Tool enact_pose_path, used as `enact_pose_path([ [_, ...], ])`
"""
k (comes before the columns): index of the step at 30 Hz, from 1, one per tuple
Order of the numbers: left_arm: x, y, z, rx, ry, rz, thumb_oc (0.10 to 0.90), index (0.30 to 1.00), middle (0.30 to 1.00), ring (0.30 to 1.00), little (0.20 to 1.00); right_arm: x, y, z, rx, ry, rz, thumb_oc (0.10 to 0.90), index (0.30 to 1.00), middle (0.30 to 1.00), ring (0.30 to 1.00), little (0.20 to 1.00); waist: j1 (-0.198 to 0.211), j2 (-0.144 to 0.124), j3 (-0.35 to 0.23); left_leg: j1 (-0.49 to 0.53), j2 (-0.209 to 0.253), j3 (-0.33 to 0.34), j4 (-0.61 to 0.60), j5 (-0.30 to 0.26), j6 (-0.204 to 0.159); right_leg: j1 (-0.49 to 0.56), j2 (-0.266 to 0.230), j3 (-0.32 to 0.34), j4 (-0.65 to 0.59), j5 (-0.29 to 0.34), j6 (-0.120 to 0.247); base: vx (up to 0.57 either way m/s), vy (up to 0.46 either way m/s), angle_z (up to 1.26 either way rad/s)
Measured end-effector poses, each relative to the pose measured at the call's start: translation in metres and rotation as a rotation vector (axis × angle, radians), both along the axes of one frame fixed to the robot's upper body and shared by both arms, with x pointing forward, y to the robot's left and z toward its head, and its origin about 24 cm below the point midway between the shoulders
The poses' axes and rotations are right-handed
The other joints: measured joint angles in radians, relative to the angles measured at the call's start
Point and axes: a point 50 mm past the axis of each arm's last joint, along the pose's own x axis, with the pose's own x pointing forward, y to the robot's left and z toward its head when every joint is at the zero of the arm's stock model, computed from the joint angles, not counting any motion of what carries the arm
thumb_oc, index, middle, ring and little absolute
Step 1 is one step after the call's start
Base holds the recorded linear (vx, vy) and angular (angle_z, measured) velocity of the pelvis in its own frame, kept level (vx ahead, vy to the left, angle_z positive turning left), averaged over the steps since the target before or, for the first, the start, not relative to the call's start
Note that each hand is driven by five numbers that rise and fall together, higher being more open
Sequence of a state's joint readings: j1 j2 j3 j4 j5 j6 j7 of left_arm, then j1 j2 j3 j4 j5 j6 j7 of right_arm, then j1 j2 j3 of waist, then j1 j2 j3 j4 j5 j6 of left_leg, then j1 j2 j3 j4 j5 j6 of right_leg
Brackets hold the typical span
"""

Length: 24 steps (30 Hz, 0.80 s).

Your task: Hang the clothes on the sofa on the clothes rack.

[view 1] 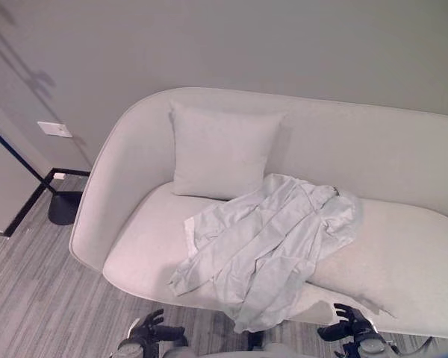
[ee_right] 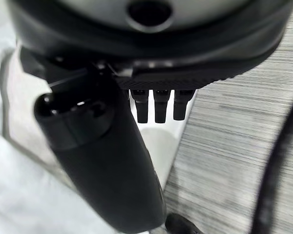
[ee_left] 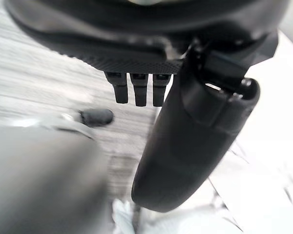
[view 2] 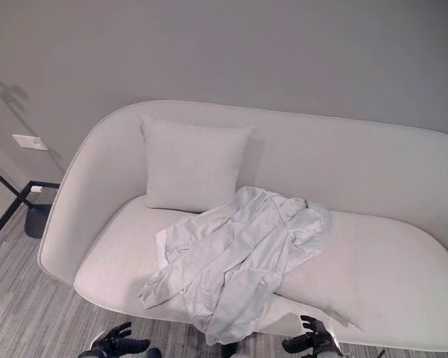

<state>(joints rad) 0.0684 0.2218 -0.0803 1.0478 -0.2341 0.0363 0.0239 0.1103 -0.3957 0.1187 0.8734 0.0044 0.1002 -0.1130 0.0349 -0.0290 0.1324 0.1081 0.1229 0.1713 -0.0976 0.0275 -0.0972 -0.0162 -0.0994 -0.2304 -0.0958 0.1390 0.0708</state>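
We see the pale, crumpled shirt (view 1: pixel 272 239) lying diagonally on the sofa (view 1: pixel 403 253), upper right to lower left, hem overhanging. Both our hands, left (view 1: pixel 151 330) and right (view 1: pixel 349 322), hang spread, empty.

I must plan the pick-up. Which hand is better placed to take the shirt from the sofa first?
Probably the right hand: it hangs open just below the shirt's draped edge on the sofa. The left hand, also open, sits further from the cloth.

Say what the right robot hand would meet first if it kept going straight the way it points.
Probably the shirt where it drapes over the sofa front edge. The right robot hand sits low, open, just short of that edge; depth is unclear.
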Motion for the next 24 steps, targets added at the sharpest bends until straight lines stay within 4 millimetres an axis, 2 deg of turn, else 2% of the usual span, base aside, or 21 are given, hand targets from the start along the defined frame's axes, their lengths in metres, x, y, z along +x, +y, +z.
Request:
enact_pose_path([
  [3,-0.009,0.008,0.001,0.017,0.015,0.023,0.8,0.9,0.9,0.9,0.9,-0.002,0.004,0.003,0.014,-0.023,0.014,0.8,0.9,0.9,0.9,0.9,-0.001,0.003,-0.001,0.004,-0.009,-0.001,0.0,0.005,0.013,0.007,-0.009,0.0,0.0,0.004,0.005,0.0,0.0,0.0],
  [4,-0.008,0.01,0.002,0.025,0.003,0.022,0.8,0.9,0.9,0.9,0.9,0.006,0.007,0.007,0.018,-0.058,0.027,0.8,0.9,0.9,0.9,0.9,-0.005,0.003,-0.002,0.006,-0.008,-0.001,0.0,0.005,0.014,0.008,-0.007,0.0,0.0,0.004,0.006,0.0,0.0,0.0],
  [6,0.0,0.008,0.008,0.02,-0.053,0.01,0.8,0.9,0.9,0.9,0.9,0.035,0.003,0.034,-0.007,-0.207,0.067,0.8,0.9,0.9,0.9,0.9,-0.013,0.011,-0.007,0.012,-0.007,0.0,0.0,0.006,0.015,0.014,-0.005,0.0,0.0,0.005,0.008,0.0,0.0,0.0],
  [8,0.007,0.007,0.011,0.018,-0.08,0.0,0.8,0.9,0.9,0.9,0.9,0.055,-0.005,0.062,-0.052,-0.334,0.122,0.8,0.9,0.9,0.9,0.9,-0.014,0.019,-0.012,0.018,-0.007,0.003,0.0,0.005,0.015,0.019,-0.005,0.002,-0.001,0.006,0.008,0.0,0.0,0.0],
  [9,0.01,0.006,0.012,0.016,-0.098,-0.005,0.8,0.9,0.9,0.9,0.9,0.07,-0.015,0.083,-0.095,-0.413,0.138,0.8,0.9,0.9,0.9,0.9,-0.012,0.023,-0.016,0.022,-0.008,0.006,0.0,0.004,0.014,0.024,-0.005,0.002,-0.001,0.005,0.007,0.0,0.0,0.0],
  [11,0.015,0.004,0.015,0.014,-0.126,-0.011,0.8,0.9,0.9,0.9,0.9,0.088,-0.029,0.109,-0.164,-0.518,0.133,0.8,0.9,0.9,0.9,0.9,-0.009,0.027,-0.019,0.02,-0.008,0.008,0.0,0.004,0.014,0.022,-0.006,0.003,0.0,0.005,0.007,0.02,0.004,0.0],
  [12,0.018,0.004,0.016,0.014,-0.137,-0.014,0.8,0.9,0.9,0.9,0.9,0.096,-0.034,0.121,-0.191,-0.559,0.133,0.8,0.9,0.9,0.9,0.9,-0.008,0.027,-0.019,0.019,-0.007,0.008,0.0,0.004,0.014,0.02,-0.005,0.003,0.0,0.005,0.007,0.0,0.0,0.0],
  [13,0.018,0.004,0.016,0.013,-0.138,-0.014,0.8,0.9,0.9,0.9,0.9,0.098,-0.035,0.123,-0.196,-0.565,0.134,0.8,0.9,0.9,0.9,0.9,-0.008,0.027,-0.019,0.019,-0.007,0.008,0.0,0.004,0.014,0.02,-0.005,0.003,0.0,0.005,0.007,0.0,0.0,0.0],
  [14,0.014,0.002,0.017,0.007,-0.139,-0.02,0.8,0.9,0.9,0.9,0.9,0.109,-0.044,0.141,-0.253,-0.614,0.146,0.8,0.9,0.9,0.9,0.9,-0.009,0.031,-0.021,0.014,-0.008,0.008,0.0,0.004,0.015,0.017,-0.005,0.003,0.0,0.005,0.008,0.0,0.0,0.0],
  [15,0.014,0.001,0.017,0.005,-0.141,-0.028,0.8,0.9,0.9,0.9,0.9,0.116,-0.049,0.151,-0.281,-0.645,0.142,0.8,0.9,0.9,0.9,0.9,-0.011,0.032,-0.022,0.011,-0.008,0.007,0.0,0.004,0.015,0.012,-0.005,0.003,0.0,0.006,0.008,-0.03,0.014,0.01],
  [17,0.012,-0.001,0.016,-0.002,-0.135,-0.036,0.8,0.9,0.9,0.9,0.9,0.122,-0.052,0.162,-0.314,-0.692,0.128,0.8,0.9,0.9,0.9,0.9,-0.001,0.033,-0.023,-0.001,-0.008,0.004,0.0,0.007,0.017,0.003,-0.005,0.001,0.0,0.006,0.008,-0.06,0.02,0.02],
  [19,0.014,-0.013,0.016,-0.026,-0.141,-0.097,0.8,0.9,0.9,0.9,0.9,0.149,-0.069,0.193,-0.403,-0.731,0.135,0.8,0.9,0.9,0.9,0.9,0.021,0.046,-0.007,-0.035,-0.019,-0.008,0.003,0.024,0.019,-0.03,-0.018,-0.001,0.0,0.014,0.017,-0.11,0.011,0.09],
  [21,0.015,-0.014,0.017,-0.029,-0.15,-0.1,0.8,0.9,0.9,0.9,0.9,0.162,-0.067,0.196,-0.422,-0.735,0.129,0.8,0.9,0.9,0.9,0.9,0.032,0.047,0.011,-0.055,-0.022,-0.018,0.002,0.027,0.019,-0.044,-0.02,-0.006,-0.001,0.016,0.021,-0.09,0.005,0.15],
  [24,0.025,-0.014,0.02,-0.025,-0.179,-0.102,0.8,0.9,0.9,0.9,0.9,0.174,-0.058,0.188,-0.405,-0.696,0.157,0.8,0.9,0.9,0.9,0.9,0.058,0.05,0.065,-0.103,-0.033,-0.043,0.003,0.047,0.022,-0.077,-0.023,-0.03,0.001,0.022,0.025,-0.11,0.013,0.26],
])
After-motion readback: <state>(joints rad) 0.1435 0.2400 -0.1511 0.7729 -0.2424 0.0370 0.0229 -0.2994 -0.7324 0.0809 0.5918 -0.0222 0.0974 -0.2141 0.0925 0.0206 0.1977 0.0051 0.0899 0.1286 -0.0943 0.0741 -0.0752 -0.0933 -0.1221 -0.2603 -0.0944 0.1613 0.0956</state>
